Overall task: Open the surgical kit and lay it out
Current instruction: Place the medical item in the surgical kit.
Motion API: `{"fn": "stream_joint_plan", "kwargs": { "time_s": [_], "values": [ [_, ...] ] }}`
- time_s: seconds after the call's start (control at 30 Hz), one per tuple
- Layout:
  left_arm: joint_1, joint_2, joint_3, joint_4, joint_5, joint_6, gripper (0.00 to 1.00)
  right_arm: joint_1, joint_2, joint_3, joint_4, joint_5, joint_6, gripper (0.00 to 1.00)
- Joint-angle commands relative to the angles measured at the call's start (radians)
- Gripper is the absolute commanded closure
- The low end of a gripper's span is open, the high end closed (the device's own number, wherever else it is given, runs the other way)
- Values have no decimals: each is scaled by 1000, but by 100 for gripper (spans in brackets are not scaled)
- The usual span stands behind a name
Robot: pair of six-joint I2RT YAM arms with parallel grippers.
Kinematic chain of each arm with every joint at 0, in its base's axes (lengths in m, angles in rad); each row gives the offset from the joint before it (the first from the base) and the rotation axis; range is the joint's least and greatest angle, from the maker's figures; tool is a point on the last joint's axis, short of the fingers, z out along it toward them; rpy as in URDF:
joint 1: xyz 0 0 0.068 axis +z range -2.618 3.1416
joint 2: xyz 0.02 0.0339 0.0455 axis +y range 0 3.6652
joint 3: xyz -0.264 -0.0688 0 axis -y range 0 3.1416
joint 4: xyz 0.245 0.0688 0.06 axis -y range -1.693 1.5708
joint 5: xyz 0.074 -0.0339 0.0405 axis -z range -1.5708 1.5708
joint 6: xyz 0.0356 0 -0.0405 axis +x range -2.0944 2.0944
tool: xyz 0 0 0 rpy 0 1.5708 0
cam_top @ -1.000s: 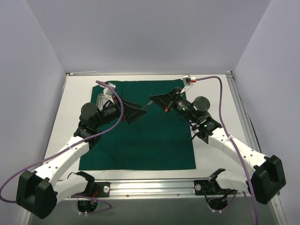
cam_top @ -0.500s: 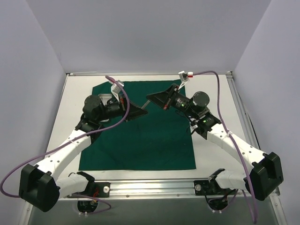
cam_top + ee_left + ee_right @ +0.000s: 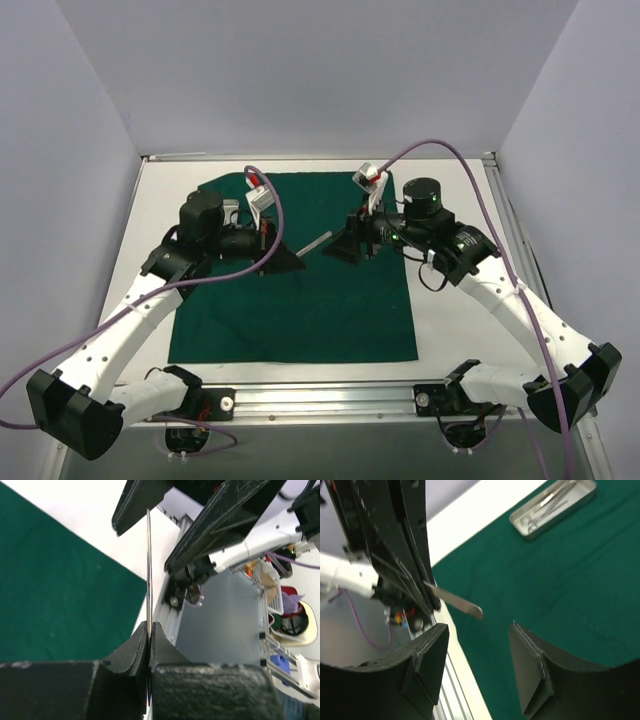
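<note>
Top external view: a dark green cloth [image 3: 300, 310] lies spread flat in the middle of the white surface [image 3: 455, 330], and both arms reach in over its far half. The left hand [image 3: 296, 263] hangs above the cloth left of its middle line. The right hand [image 3: 338, 248] hangs above the cloth just right of that line, and the two tips face each other.

The left hand is pinched tight on a flat steel instrument [image 3: 320, 241], a thin plain strip held by one end. The left wrist view shows it edge-on, running straight out from between the closed fingers [image 3: 135, 645]. Its free end is raised off the cloth and points toward the right hand.

The right hand stands about half wide and holds nothing. In the right wrist view the rounded tip of the strip hangs over the gap between its fingers [image 3: 427, 665], with neither pad pressed against it.

A small steel tray [image 3: 585, 490] sits on the cloth near its far left corner, close to the cloth's edge. Several thin steel instruments [image 3: 547, 502] lie inside it. From above, the left arm hides most of the tray.
</note>
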Motion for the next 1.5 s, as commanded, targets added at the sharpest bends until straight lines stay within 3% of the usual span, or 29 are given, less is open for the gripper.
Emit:
{"fn": "stream_joint_plan", "kwargs": {
  "time_s": [0.0, 0.13, 0.33, 0.67, 1.47],
  "values": [
    [-20, -77, -29, -130, 66, 67, 98, 3, -72, 41, -213, -102, -173, 49],
    [-82, -102, -58, -233, 45, 87, 98, 1, -79, 75, -304, -203, -244, 54],
    [-142, -120, -97, -259, 20, 88, 98, 12, -8, 108, -344, -327, -289, 59],
    [-169, -64, -23, -312, 39, 151, 98, 138, 118, 144, -418, -318, -350, 57],
    [-178, -48, 0, -310, 66, 167, 98, 245, 163, 87, -410, -268, -333, 87]
  ]
}}
